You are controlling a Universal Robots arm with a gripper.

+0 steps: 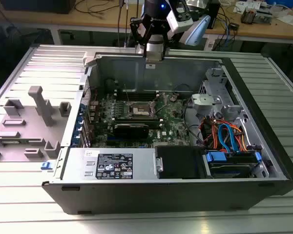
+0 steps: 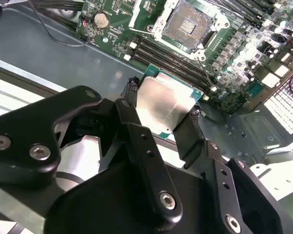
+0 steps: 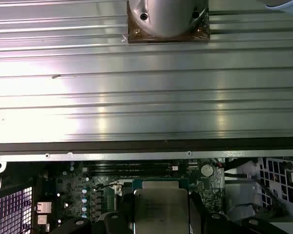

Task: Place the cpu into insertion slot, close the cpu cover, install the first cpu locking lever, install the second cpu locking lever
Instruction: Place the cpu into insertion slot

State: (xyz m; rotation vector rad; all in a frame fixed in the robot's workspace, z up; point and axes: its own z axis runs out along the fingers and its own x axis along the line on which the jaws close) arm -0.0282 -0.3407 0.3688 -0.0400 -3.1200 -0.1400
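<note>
Two fingers (image 2: 136,131) grip the cpu (image 2: 166,105) by opposite edges, chip held flat, silver lid showing in both wrist views. The arm (image 1: 154,27) hangs over the far wall of the open computer case (image 1: 185,73), above the motherboard (image 1: 171,122). The insertion slot (image 2: 188,24) sits bare, ahead of the fingertips across the black memory slots (image 2: 171,56). In the exterior view it lies lower and nearer the camera. Chip and slot are well apart.
</note>
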